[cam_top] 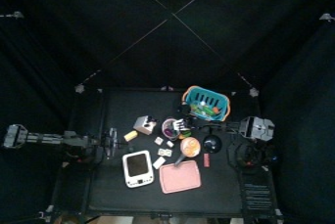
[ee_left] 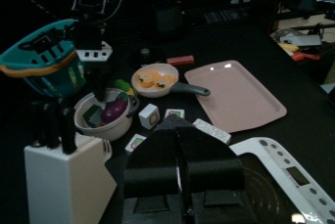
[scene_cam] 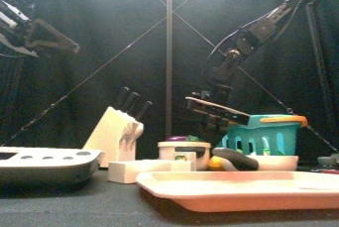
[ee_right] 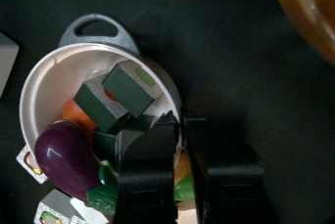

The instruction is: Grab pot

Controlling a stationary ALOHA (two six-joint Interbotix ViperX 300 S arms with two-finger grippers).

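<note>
The pot (ee_right: 76,79) stands on the table just beside the basket (ee_left: 39,57), on the side facing the table's front edge. It is a small round vessel, pale inside, with a loop handle on its rim. It holds an eggplant (ee_right: 66,156), a dark green block (ee_right: 131,85) and other small pieces that cannot be identified. The right gripper (ee_right: 179,126) points down over the pot; its jaws are drawn close with only a narrow slit between them, straddling the rim and pinching it. In the top view the right arm reaches in past the basket to that spot. A white pan (ee_left: 157,75) lies a little farther from the basket than the pot, towards the front edge. A pink tray (ee_left: 242,96) lies beyond the pan, well apart from the basket. A knife block (ee_left: 59,174) stands upright on the pot's far side from the basket. A white device (ee_left: 281,174) lies flat, farther from the basket again. The left gripper (ee_left: 183,136) hangs above the device, well clear of the basket, jaws pressed together and holding nothing.
</note>
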